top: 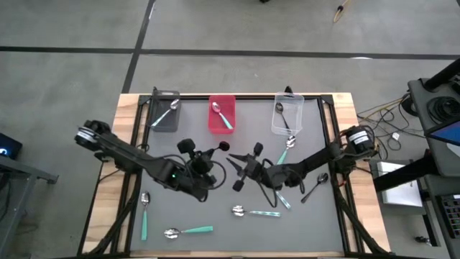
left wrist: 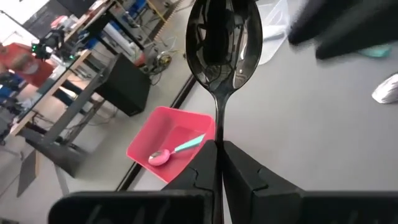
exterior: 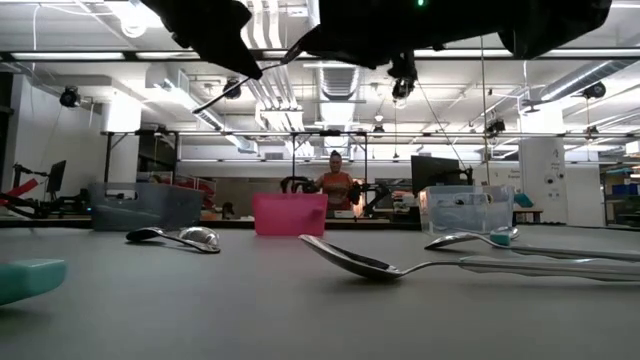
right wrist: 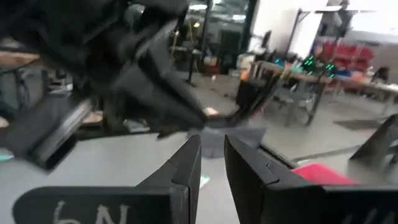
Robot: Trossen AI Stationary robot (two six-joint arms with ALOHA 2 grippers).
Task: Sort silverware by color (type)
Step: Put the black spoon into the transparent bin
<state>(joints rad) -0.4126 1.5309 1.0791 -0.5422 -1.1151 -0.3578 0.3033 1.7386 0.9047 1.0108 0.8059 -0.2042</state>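
Hold the left gripper (left wrist: 219,144) fingers firmly clenched on the black spoon (left wrist: 221,37), gripped high on its thin handle, bowl standing just beyond the fingertips and raised clear of the desk (top: 215,216). Looks like a hand-across in mid-air, judging by the right gripper (right wrist: 212,140) facing it close by, fingers released to a narrow gap with nothing seen between them. Bring the spoon squarely into that gap, let go only once the other fingers have closed, and avoid twisting, since so slim a handle can pivot. Probably bound for the clear bin (top: 296,108), off to the right fingers' side, where another black spoon lies. Glossy all-black spoon, deep oval bowl mirroring the room. Beyond the left fingertips, far below: the pink bin (left wrist: 180,121) with a teal-handled spoon (left wrist: 177,148).
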